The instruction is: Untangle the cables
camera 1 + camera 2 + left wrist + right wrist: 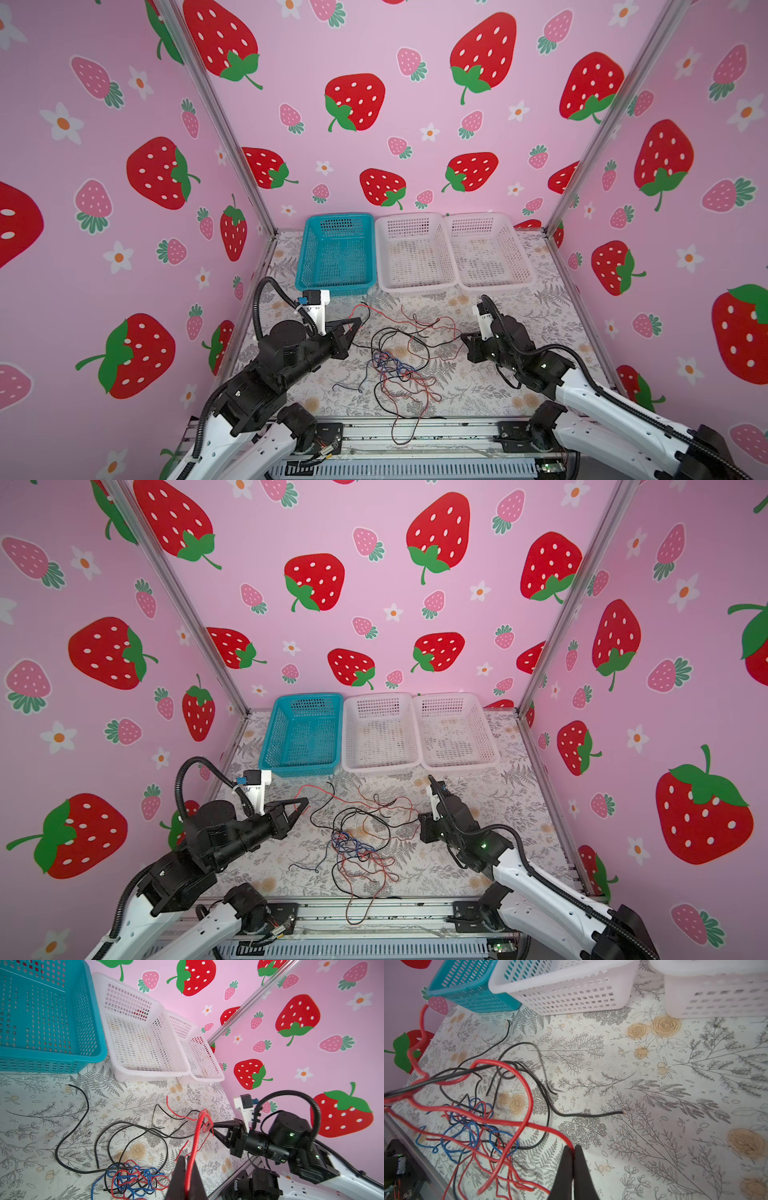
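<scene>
The left claw (pixel 356 322) is clenched on a red cable (pixel 194 1147). The right claw (pixel 463 336) is clenched on a red cable too. The cables (pixel 397 365) lie tangled on the tabletop (pixel 478 386) between both claws, slightly behind their tips.

One teal basket (pixel 338 216), two white baskets (pixel 409 217); cables (pixel 392 362): count unclear.

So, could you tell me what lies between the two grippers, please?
Red and black loops of the cables span the gap between the left gripper and the right gripper; their blue-knotted clump lies just off that line. Both top views show this.
</scene>
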Motion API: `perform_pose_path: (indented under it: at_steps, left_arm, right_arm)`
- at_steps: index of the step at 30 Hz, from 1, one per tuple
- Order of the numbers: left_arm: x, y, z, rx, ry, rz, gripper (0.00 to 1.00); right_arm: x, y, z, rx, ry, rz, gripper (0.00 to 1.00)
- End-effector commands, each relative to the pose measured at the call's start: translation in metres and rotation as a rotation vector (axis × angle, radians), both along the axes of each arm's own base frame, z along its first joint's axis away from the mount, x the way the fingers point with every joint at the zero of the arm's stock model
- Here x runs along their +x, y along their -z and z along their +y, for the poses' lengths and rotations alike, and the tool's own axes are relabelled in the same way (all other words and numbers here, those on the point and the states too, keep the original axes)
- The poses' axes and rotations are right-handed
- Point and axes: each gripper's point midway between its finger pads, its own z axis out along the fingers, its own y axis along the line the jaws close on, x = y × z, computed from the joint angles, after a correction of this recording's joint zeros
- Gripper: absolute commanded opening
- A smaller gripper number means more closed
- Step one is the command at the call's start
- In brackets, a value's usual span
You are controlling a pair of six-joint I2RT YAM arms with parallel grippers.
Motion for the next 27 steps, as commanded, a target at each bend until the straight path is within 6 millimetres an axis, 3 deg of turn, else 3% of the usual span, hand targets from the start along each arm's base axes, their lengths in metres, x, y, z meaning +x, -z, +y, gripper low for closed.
perform_pose_path:
  at_steps: [1, 5, 8, 11, 15, 20, 23, 27]
  left_arm:
    - [-0.006, -0.064, 0.023, -0.119, -0.090, -0.150, 0.00]
    - [-0.007, -0.068, 0.017, -0.150, -0.067, -0.130, 0.00]
    - [-0.005, -0.069, 0.011, -0.174, -0.044, -0.126, 0.00]
    - [-0.002, -0.066, -0.001, -0.168, 0.001, -0.103, 0.00]
    - [0.003, -0.060, -0.020, -0.163, 0.074, -0.049, 0.00]
    - [0.010, -0.057, -0.037, -0.154, 0.133, -0.005, 0.00]
    - [0.012, -0.055, -0.044, -0.157, 0.155, 0.020, 0.00]
    - [0.014, -0.055, -0.047, -0.164, 0.159, 0.030, 0.00]
  right_arm:
    - [0.000, 0.034, -0.025, -0.084, 0.078, 0.077, 0.00]
    - [0.003, 0.041, -0.021, -0.110, 0.058, 0.084, 0.00]
    - [0.002, 0.028, -0.009, -0.080, -0.011, 0.061, 0.02]
    - [0.001, -0.001, 0.001, -0.015, -0.061, -0.008, 0.30]
    - [-0.003, -0.054, 0.015, 0.079, -0.137, -0.132, 0.50]
    - [-0.011, -0.109, 0.043, 0.158, -0.263, -0.256, 0.61]
    - [-0.022, -0.135, 0.071, 0.221, -0.372, -0.319, 0.67]
    - [-0.028, -0.143, 0.110, 0.206, -0.482, -0.353, 0.70]
